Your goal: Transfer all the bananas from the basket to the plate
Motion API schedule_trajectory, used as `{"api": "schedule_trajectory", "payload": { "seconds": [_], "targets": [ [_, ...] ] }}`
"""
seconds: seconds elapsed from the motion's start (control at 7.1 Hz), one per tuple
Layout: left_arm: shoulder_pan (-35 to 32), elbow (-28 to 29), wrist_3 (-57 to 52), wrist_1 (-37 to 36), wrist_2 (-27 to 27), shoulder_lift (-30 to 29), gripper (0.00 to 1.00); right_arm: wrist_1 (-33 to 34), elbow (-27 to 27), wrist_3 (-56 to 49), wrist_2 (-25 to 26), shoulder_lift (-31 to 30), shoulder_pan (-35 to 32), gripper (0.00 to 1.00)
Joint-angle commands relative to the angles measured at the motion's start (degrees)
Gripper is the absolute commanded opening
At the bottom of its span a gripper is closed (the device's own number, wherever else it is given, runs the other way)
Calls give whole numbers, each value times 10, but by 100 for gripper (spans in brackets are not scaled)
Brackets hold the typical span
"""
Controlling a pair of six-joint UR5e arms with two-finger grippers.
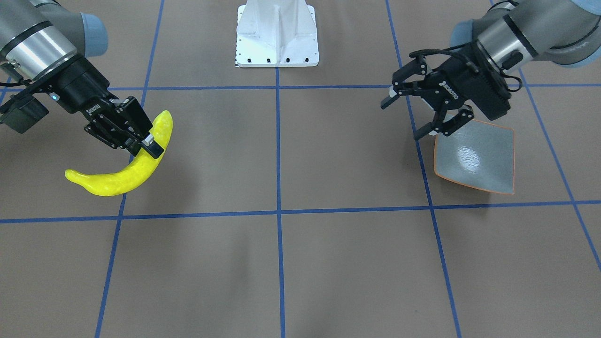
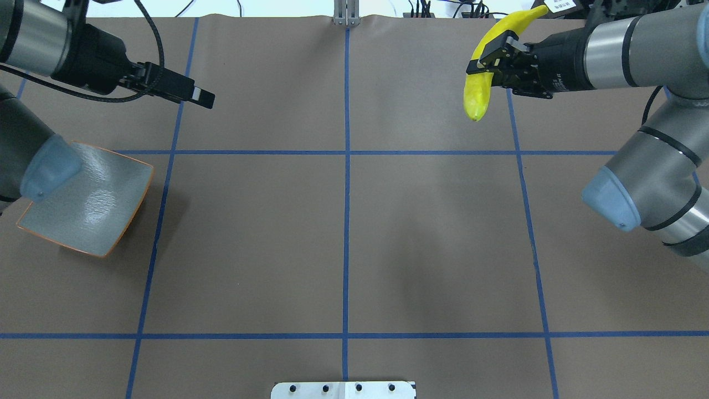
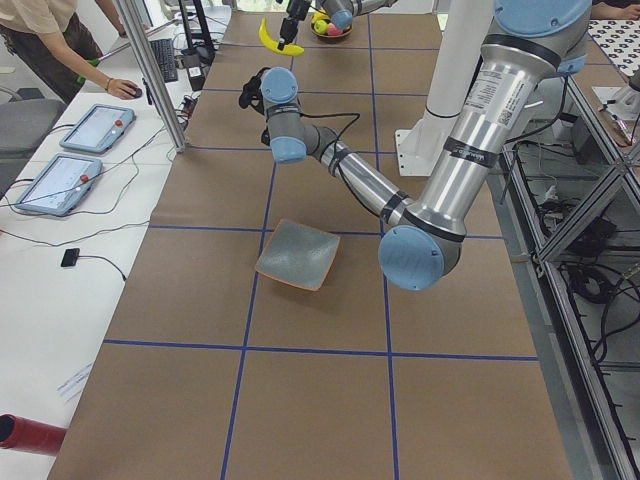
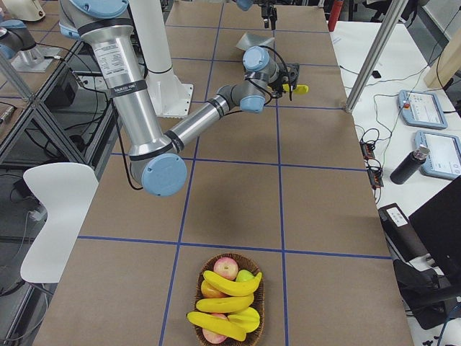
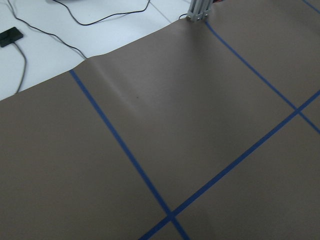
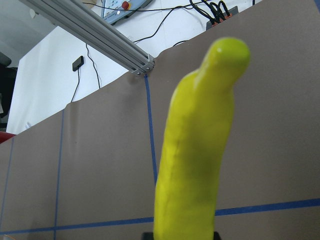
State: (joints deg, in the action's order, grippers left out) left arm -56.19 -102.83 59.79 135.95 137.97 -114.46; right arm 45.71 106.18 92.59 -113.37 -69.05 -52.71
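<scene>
Standing spread and empty, the left jaws are held just inboard of the plate (image 2: 94, 205). At far right, one banana (image 2: 477, 94) is clamped off-centre by the right jaws, so it could be pivoted loose and dropped short.

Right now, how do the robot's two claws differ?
The right gripper is shut on a banana; the left gripper is open and empty. The plate lies on the left gripper's side, far from the right gripper. Both are black, two-fingered.
</scene>
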Motion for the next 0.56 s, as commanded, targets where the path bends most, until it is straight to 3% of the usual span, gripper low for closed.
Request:
{"api": "schedule_trajectory", "payload": {
  "seconds": [0.0,0.14,0.42],
  "targets": [
    [41,-2,191,89,-4,-9,100,-2,-1,67,74,20,33,0],
    [57,-3,277,118,-24,-16,100,-5,-1,105,99,30,44,0],
    [118,-4,382,192,-142,-17,100,-6,2,174,184,49,87,0]
  ]
}}
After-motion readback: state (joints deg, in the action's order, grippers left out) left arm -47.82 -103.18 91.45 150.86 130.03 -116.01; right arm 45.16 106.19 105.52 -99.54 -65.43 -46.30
